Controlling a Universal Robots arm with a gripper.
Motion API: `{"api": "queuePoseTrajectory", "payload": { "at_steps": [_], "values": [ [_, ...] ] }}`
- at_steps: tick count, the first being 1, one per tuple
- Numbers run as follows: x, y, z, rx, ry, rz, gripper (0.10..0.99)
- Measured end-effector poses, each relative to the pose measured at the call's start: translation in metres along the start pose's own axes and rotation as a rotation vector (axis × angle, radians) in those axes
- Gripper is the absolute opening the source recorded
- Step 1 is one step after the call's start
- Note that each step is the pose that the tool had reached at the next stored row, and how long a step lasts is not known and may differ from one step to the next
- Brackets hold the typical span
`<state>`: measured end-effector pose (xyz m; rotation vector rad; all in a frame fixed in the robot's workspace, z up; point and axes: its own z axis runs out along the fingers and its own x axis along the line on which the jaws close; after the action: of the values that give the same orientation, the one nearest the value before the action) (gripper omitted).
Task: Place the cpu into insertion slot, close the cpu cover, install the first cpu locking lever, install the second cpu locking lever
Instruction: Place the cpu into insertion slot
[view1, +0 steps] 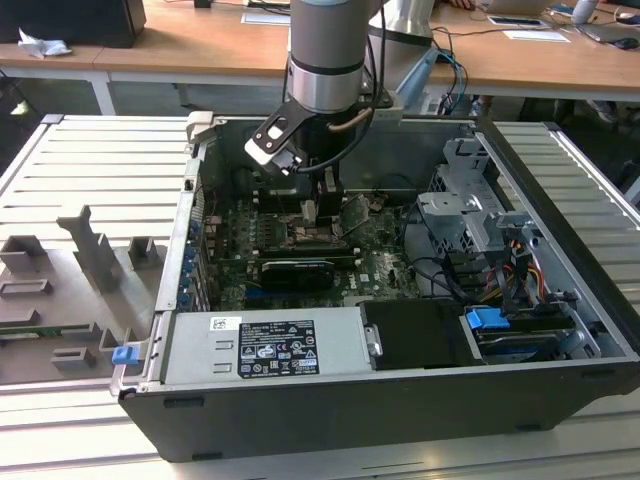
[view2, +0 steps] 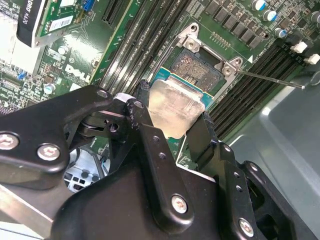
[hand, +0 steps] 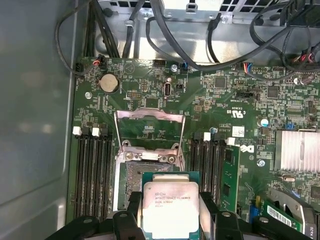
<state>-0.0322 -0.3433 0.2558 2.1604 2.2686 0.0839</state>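
My gripper (hand: 171, 201) is pinching the cpu (hand: 170, 216) by its edges, just above the insertion slot (hand: 131, 176); I reckon it's light, stiff, fragile.

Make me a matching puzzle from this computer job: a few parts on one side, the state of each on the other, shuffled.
Parts:
1. cpu
2. insertion slot
3. cpu cover
4. coin cell battery

States:
A. swung open, clear of the slot
B. round and silver, sitting on the motherboard
C. held by the gripper
D. uncovered, contacts showing

Pairs: 1-C, 2-D, 3-A, 4-B
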Motion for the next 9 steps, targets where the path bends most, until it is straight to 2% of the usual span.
{"api": "queuePoseTrajectory", "payload": {
  "at_steps": [9],
  "values": [
    [0.0017,-0.0003,0.0072,-0.001,-0.0005,0.014,0.537]
  ]
}}
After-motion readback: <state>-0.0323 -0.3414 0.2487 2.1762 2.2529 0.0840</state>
